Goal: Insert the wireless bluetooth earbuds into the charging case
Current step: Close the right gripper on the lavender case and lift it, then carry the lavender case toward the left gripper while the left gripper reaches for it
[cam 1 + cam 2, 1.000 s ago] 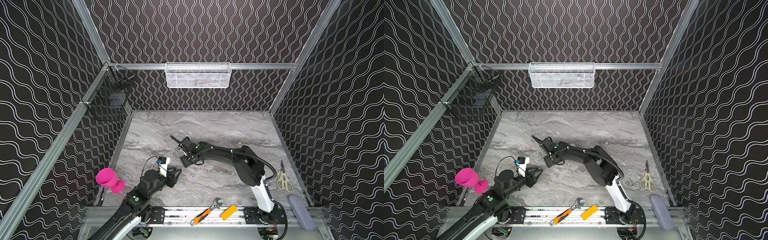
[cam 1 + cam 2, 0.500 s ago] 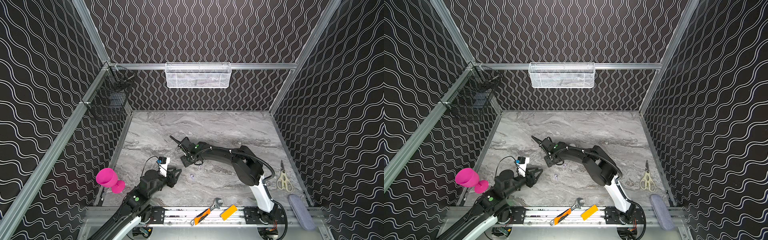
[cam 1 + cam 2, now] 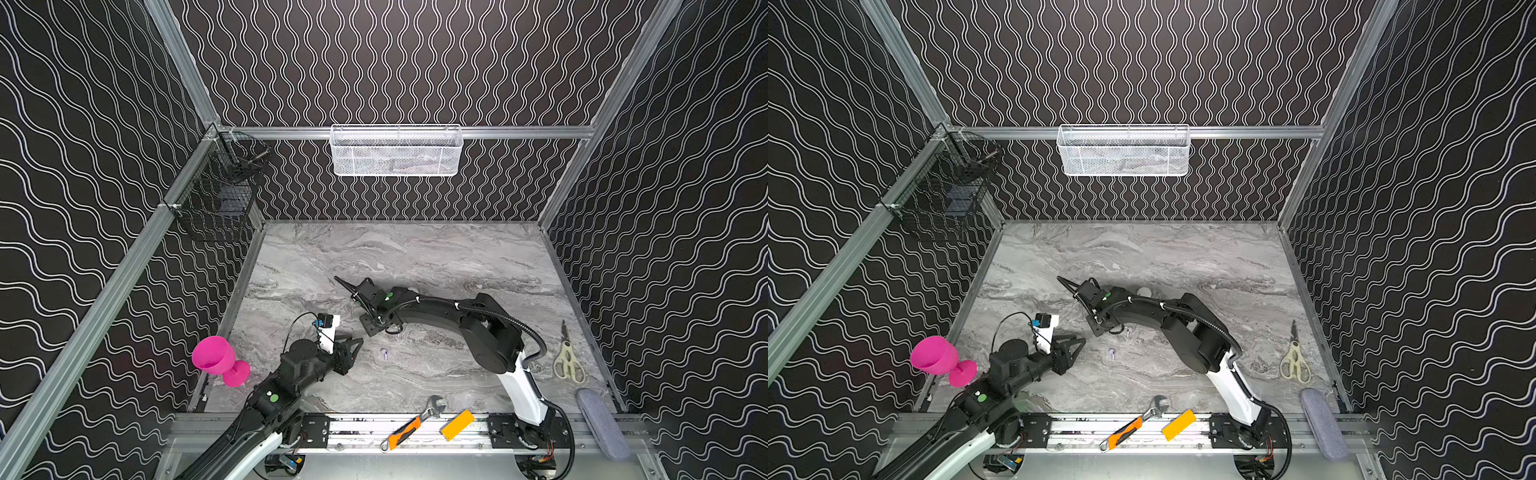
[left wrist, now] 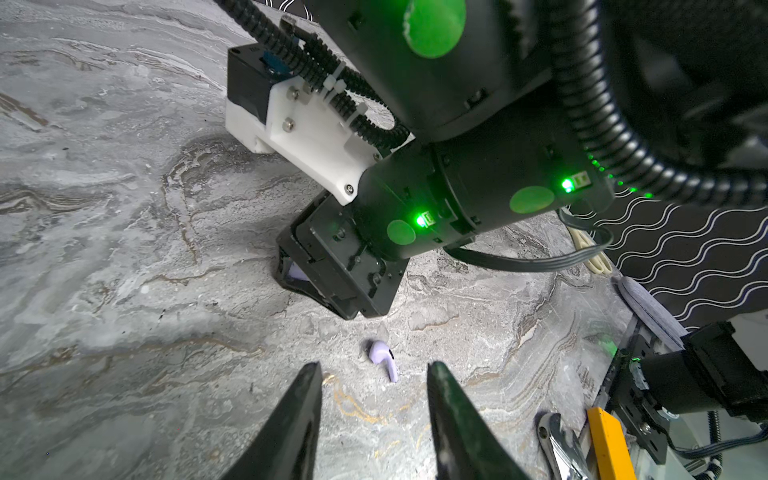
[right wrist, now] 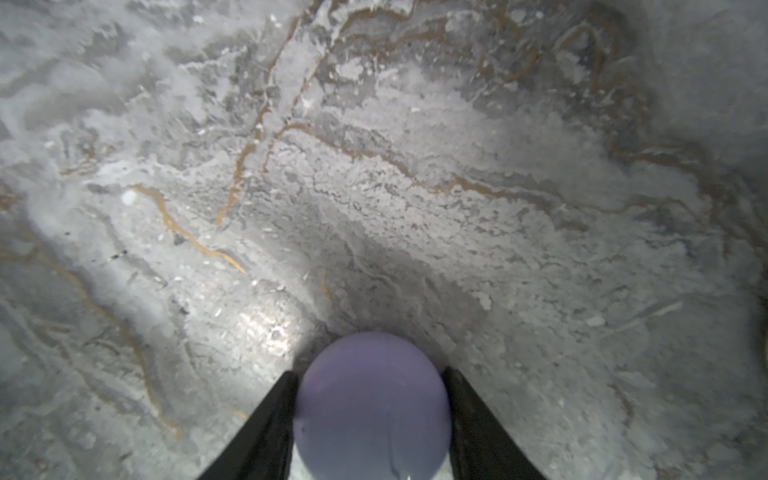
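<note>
A lavender earbud [image 4: 380, 354] lies on its side on the grey marbled desk [image 4: 124, 249], low in the middle of the left wrist view. It is a tiny, smooth, pale purple thing with a rounded head and a short stem, too small for any marking to be read. It sits just past the tips of the left gripper [image 4: 373, 368], whose two dark fingers [image 4: 299, 415] stand apart with nothing between them. In both top views the same earbud is a pale speck on bare desk at the lower middle of the frame, between the two arms. The right gripper [image 5: 369, 372] is closed around a charging case [image 5: 372, 409], a round, smooth, matte lavender shell with a fine seam down its face, at the bottom middle of the right wrist view. A black finger lies against each side of it. Whether the case touches the desk cannot be told. At the centre of the left wrist view a sliver of that lavender shows inside the right gripper, and the right arm above it carries round green stickers [image 4: 434, 25] without lettering. In a top view a pale round thing [image 3: 1144, 291] peeps from behind the right arm, mostly hidden. A pink goblet [image 3: 218, 361] stands at the lower left, scissors [image 3: 567, 361] lie at the lower right, and an orange-handled wrench [image 3: 411, 424] lies along the bottom edge.
</note>
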Robot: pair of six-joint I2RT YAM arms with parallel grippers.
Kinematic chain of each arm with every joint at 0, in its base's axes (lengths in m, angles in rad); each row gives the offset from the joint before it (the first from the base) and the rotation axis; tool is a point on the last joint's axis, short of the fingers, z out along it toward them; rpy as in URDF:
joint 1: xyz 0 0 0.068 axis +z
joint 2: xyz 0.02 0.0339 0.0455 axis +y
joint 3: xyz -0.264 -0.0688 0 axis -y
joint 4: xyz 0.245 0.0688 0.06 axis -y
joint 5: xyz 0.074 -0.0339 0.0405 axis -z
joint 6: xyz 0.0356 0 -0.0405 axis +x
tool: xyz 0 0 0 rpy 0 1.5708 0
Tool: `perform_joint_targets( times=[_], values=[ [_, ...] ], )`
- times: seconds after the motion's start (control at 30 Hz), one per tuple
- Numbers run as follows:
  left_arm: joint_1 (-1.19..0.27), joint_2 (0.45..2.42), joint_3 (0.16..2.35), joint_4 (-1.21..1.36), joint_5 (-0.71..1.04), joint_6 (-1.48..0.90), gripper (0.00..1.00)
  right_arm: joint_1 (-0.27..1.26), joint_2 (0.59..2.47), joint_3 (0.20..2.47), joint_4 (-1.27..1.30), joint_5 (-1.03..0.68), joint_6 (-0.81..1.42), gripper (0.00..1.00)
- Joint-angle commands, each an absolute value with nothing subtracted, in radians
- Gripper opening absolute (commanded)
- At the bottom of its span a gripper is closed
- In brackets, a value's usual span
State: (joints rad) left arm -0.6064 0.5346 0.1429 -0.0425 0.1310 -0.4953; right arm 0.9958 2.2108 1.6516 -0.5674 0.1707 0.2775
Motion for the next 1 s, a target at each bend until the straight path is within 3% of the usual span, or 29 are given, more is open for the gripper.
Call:
perform_joint_targets(
  times=[0.0,0.5,0.97],
  values=[
    [-0.608,0.541,0.15,-0.018,0.124,-0.499,0.45,1.002,2.219,1.655,-0.615,0.189,0.279,0.53],
    [-0.608,0.581,0.211,-0.047,0.129,-0.493,0.45,1.025,1.98,1.408,-0.346,0.367,0.248,0.5],
    [-0.609,0.738,0.354,-0.054,0.197,-0.543,0.46,1.046,1.582,1.006,0.029,0.352,0.146,0.46]
  ],
)
